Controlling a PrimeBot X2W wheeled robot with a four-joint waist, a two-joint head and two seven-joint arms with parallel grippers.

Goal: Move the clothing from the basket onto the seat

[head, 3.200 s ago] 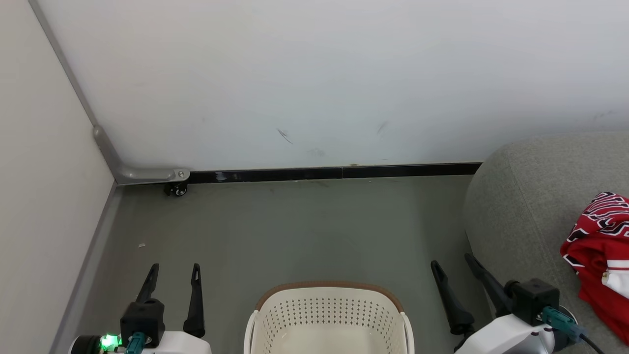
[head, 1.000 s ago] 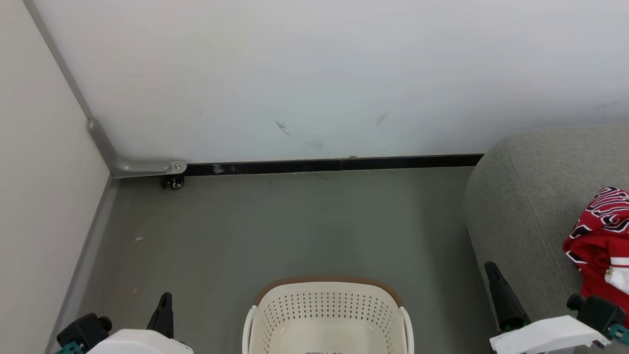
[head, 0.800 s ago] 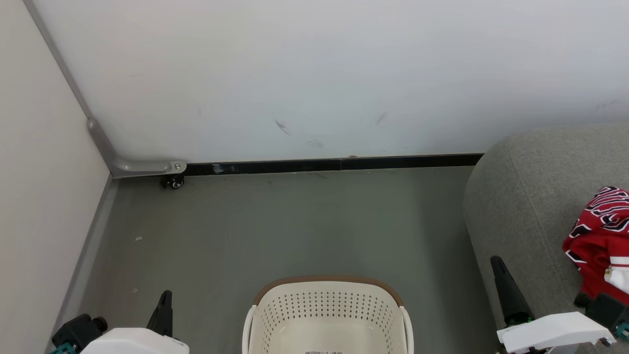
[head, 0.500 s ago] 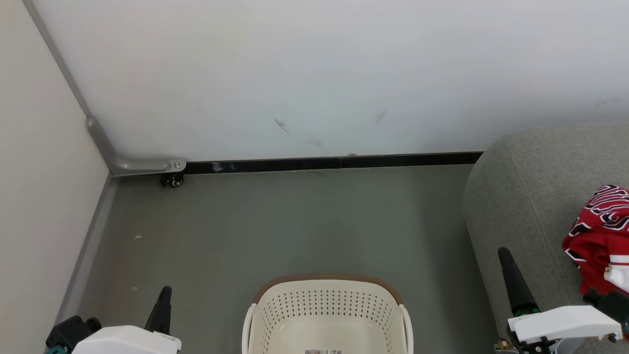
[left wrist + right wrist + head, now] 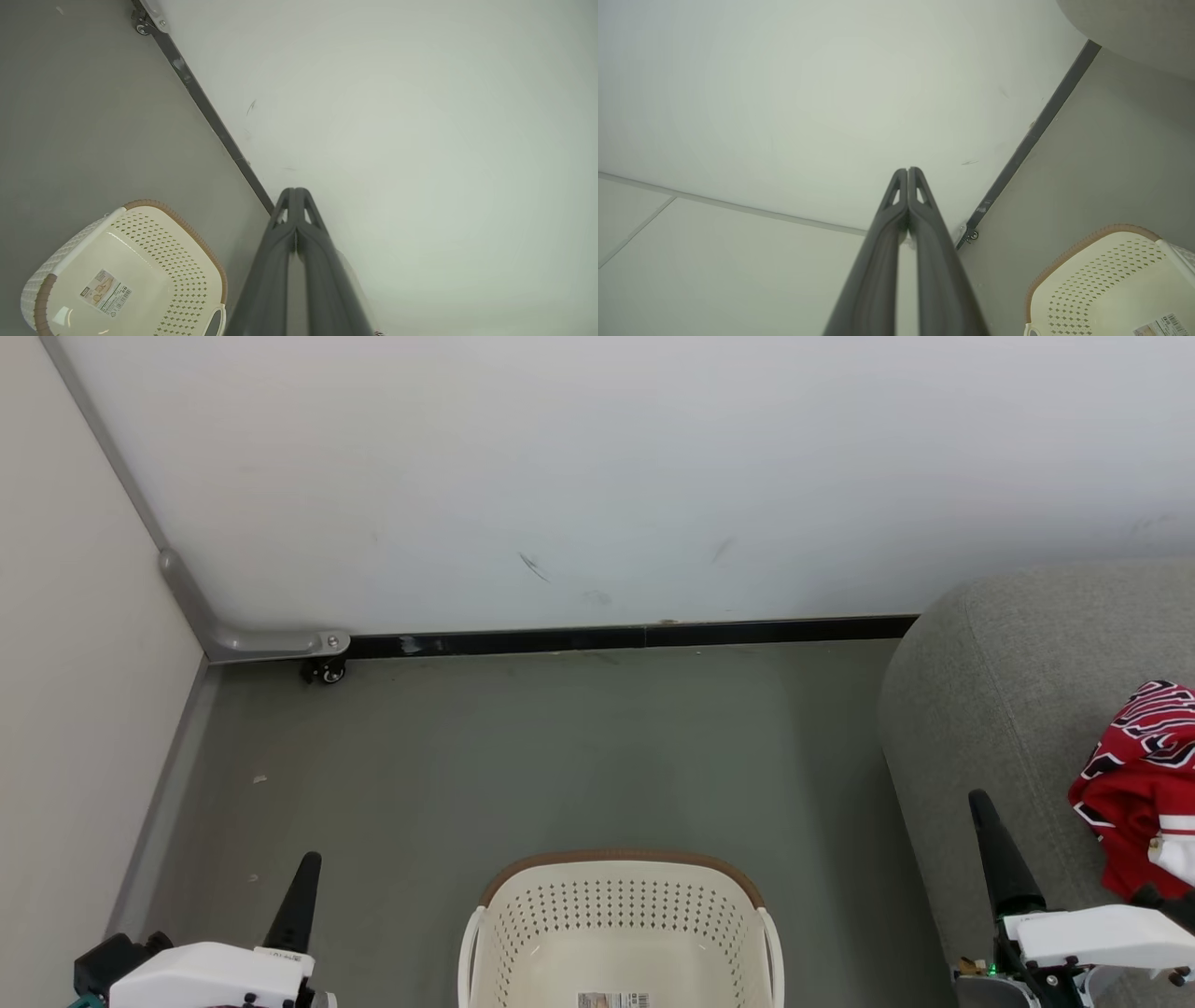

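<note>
Left claw closed, right claw closed — both flanking basket

This looks like a partitioned test bay dressed up as a corner of a home; the back wall is a plain white panel, scuffed low down, meeting a paler side panel at a grey metal bracket with a small caster under it, which says movable partition; a black skirting strip runs along a smooth grey-green floor; the homely touches are a large grey upholstered seat with red clothing lying on it, and a cream perforated laundry basket with a printed barcode label stuck to its bottom.
</note>
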